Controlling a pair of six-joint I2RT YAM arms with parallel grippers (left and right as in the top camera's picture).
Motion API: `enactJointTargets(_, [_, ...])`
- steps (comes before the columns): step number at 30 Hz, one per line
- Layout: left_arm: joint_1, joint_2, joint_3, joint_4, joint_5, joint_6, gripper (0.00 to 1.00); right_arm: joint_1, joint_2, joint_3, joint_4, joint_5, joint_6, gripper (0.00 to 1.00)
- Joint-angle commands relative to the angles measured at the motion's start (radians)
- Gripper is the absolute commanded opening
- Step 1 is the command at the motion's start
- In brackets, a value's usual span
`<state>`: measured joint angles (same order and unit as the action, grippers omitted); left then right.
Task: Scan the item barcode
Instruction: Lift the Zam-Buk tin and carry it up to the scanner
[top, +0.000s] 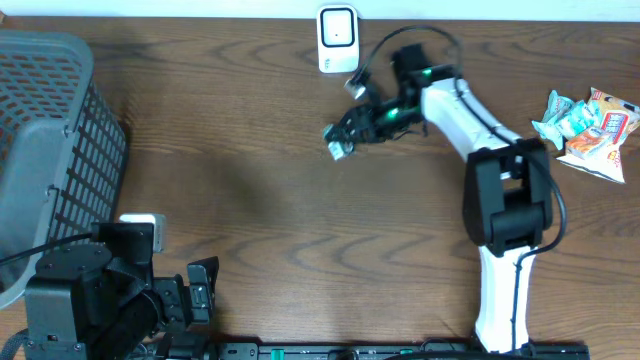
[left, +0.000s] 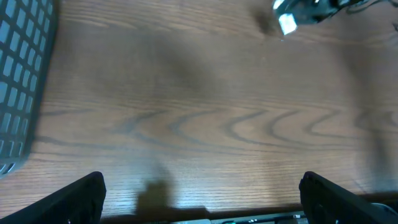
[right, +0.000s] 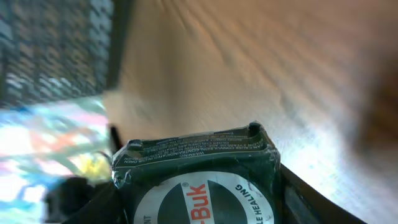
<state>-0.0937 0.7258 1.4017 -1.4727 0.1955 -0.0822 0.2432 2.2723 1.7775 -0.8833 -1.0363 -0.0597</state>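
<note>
Nearest the robot's base, the left gripper (left: 202, 186) hangs low over the wooden desk (top: 260, 200), its jaws spread as wide as they go with nothing between them. A grey mesh basket (top: 50, 130) stands on the desk's left side. Further out, towards the far middle of the desk, the right gripper (top: 350, 128) stands about half open, clamped on a dark green packet (right: 196, 180) whose round white label partly reads "Buk". The packet sits near the white scanner (top: 337, 38) at the far edge, not touching it. Crinkled snack packets (top: 590, 125) lie at the far right
</note>
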Motion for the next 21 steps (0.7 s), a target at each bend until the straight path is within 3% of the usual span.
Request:
enactJointTargets(1, [0.0, 0.002, 0.003, 0.0, -0.01, -0.005, 0.98, -0.045, 0.011, 0.029, 0.045, -0.193, 0.122, 0.46])
enactJointTargets(8, [0.0, 0.002, 0.003, 0.0, -0.01, -0.005, 0.98, -0.095, 0.011, 0.029, 0.208, -0.357, 0.246, 0.46])
enactJointTargets(15, [0.0, 0.002, 0.003, 0.0, -0.01, -0.005, 0.97, -0.095, 0.011, 0.029, 0.309, -0.43, 0.249, 0.45])
enactJointTargets(21, [0.0, 0.002, 0.003, 0.0, -0.01, -0.005, 0.98, -0.095, 0.011, 0.029, 0.415, -0.436, 0.372, 0.44])
